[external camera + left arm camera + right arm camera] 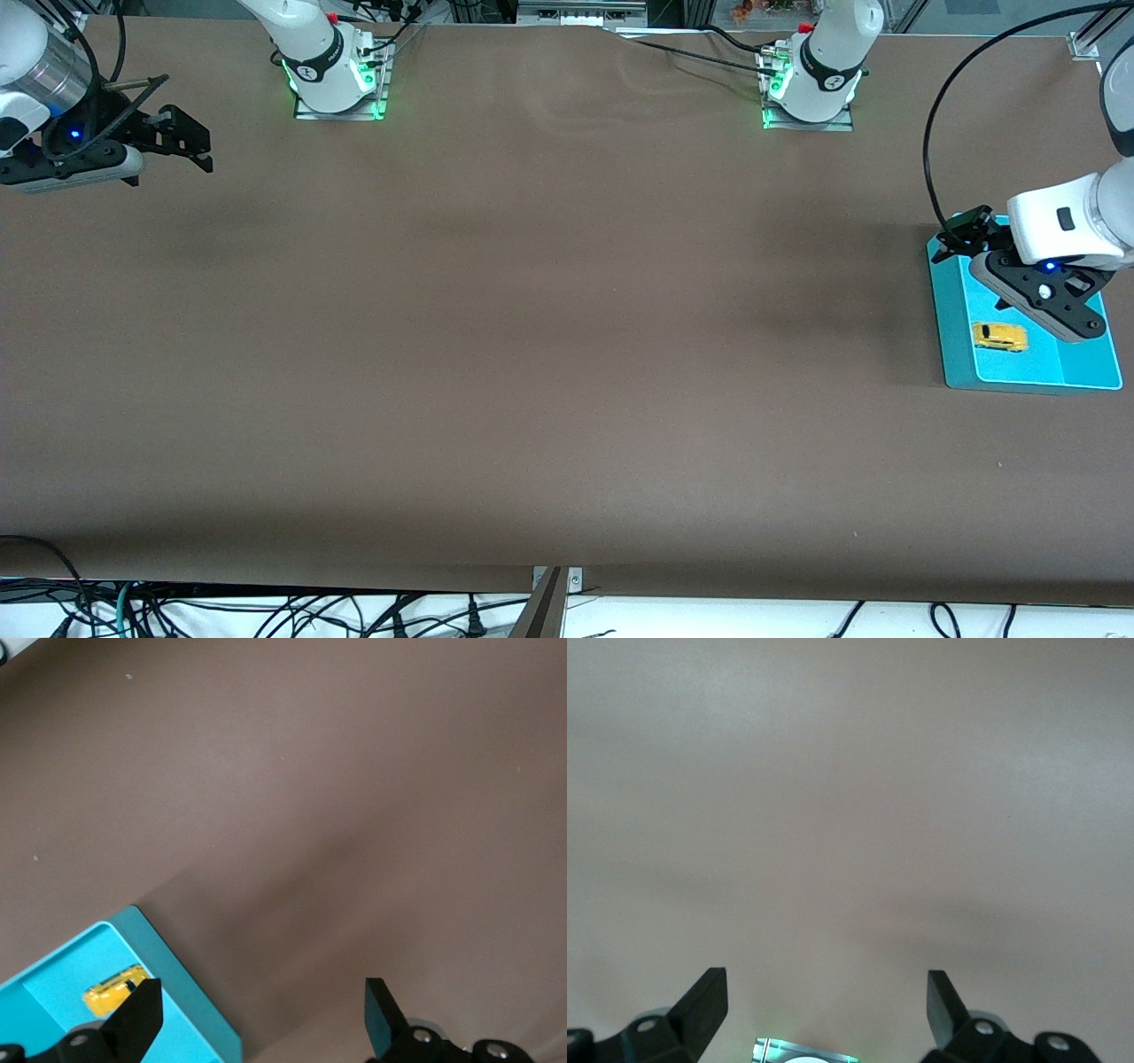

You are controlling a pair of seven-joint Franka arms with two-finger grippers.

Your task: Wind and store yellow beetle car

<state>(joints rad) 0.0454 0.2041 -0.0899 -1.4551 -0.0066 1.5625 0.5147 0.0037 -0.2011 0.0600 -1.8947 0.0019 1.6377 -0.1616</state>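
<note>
The yellow beetle car (1000, 337) lies in a teal tray (952, 301) at the left arm's end of the table. My left gripper (1054, 306) hangs over the tray, high above the car, open and empty. In the left wrist view the car (113, 986) shows beside one fingertip, inside the tray (186, 992), with my left gripper (261, 992) spread wide, one finger over the tray and the other over bare table. My right gripper (190, 142) waits in the air at the right arm's end, open and empty; it also shows in the right wrist view (824, 979).
The brown table (549, 337) spreads between the arms. The arm bases (337, 80) (806, 89) glow green along the table's edge farthest from the front camera; one base shows in the right wrist view (802, 1052). Cables (266, 616) hang below the nearest edge.
</note>
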